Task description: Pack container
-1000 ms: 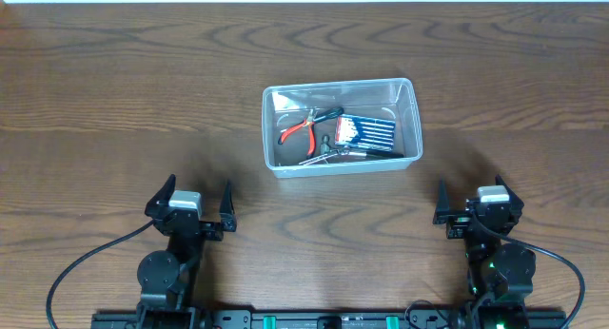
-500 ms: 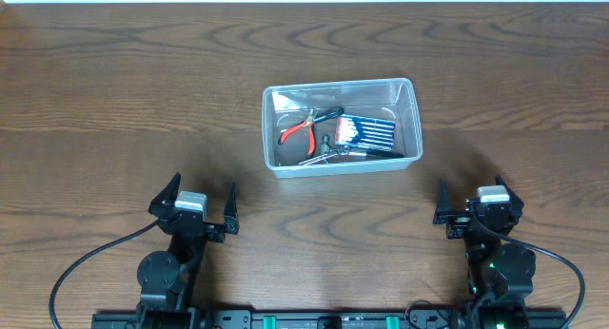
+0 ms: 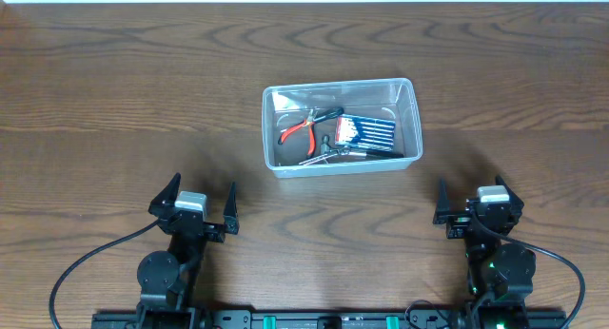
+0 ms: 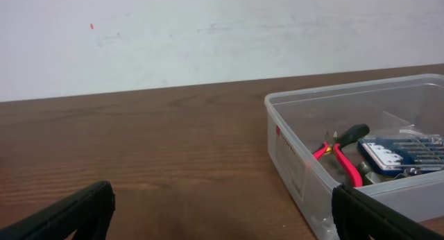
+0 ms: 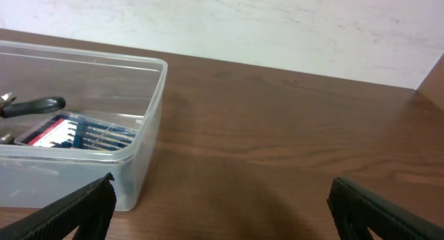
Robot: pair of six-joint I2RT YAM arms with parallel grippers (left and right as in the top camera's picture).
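The clear plastic container (image 3: pixel 414 120) stands upright at the middle of the wooden table. Inside lie red-handled pliers (image 3: pixel 296 131), a blue pack of small tools (image 3: pixel 365 132) and some metal tools (image 3: pixel 324 155). My left gripper (image 3: pixel 201 203) is open and empty near the front left, well short of the container. My right gripper (image 3: pixel 471 202) is open and empty near the front right. The left wrist view shows the container (image 4: pixel 291 153) at the right with the pliers (image 4: pixel 340 155) in it. The right wrist view shows the container (image 5: pixel 149 122) at the left.
The dark wooden table (image 3: pixel 114 101) lies all around the container. A pale wall (image 4: pixel 208 32) rises behind the table's far edge. The arm bases and cables sit at the front edge.
My left gripper has shifted slightly to the right since a second ago. The container, its contents and the right arm have not moved.
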